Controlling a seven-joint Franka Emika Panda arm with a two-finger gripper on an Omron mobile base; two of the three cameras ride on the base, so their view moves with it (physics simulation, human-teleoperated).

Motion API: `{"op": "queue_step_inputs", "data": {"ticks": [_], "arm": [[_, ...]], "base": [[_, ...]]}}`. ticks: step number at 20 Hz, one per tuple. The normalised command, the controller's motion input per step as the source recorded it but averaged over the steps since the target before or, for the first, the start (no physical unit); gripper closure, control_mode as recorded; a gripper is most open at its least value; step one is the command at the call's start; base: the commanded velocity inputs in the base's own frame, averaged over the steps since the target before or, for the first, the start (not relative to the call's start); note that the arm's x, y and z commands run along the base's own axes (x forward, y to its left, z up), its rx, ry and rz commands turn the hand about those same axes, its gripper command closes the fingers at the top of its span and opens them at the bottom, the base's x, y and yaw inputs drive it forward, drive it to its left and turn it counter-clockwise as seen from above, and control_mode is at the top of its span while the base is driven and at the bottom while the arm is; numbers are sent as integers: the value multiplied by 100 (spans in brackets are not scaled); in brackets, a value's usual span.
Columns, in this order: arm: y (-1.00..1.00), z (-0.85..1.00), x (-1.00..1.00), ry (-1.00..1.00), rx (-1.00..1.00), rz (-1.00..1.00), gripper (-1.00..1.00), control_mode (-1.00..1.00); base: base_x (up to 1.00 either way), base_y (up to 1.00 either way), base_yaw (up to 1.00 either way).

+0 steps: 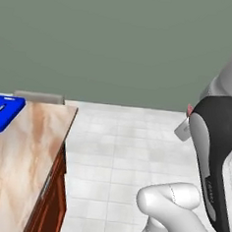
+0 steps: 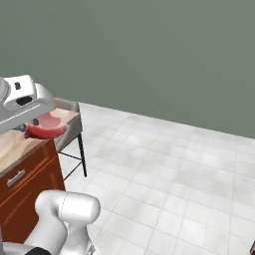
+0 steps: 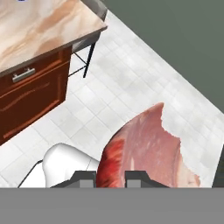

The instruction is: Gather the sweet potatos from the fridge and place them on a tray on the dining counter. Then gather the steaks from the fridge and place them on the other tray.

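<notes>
My gripper (image 3: 110, 177) is shut on a steak (image 3: 148, 153), a flat pinkish-red slab with pale marbling that hangs over the tiled floor. From the right base view the steak (image 2: 47, 127) sits under the white hand (image 2: 20, 102), in front of the end of the dining counter (image 2: 10, 144). The other tray (image 1: 2, 113), bright blue with a thin grey utensil in it, lies on the dining counter (image 1: 31, 151) at the far left, well apart from the hand. The fridge and the sweet potatos are out of view.
A grey stool (image 2: 69, 124) with dark legs stands at the counter's end. The counter's red-brown base has a drawer with a bar handle (image 3: 24, 74). Pale tiled floor (image 1: 125, 148) stretches to a plain grey-green wall (image 1: 118, 44).
</notes>
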Motion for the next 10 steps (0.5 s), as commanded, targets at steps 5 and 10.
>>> {"op": "queue_step_inputs", "data": {"ticks": [5,10], "arm": [[0,0,0,0,0,0,100,100],[0,0,0,0,0,0,100,100]], "base": [[100,-52,25],[100,-51,29]]}}
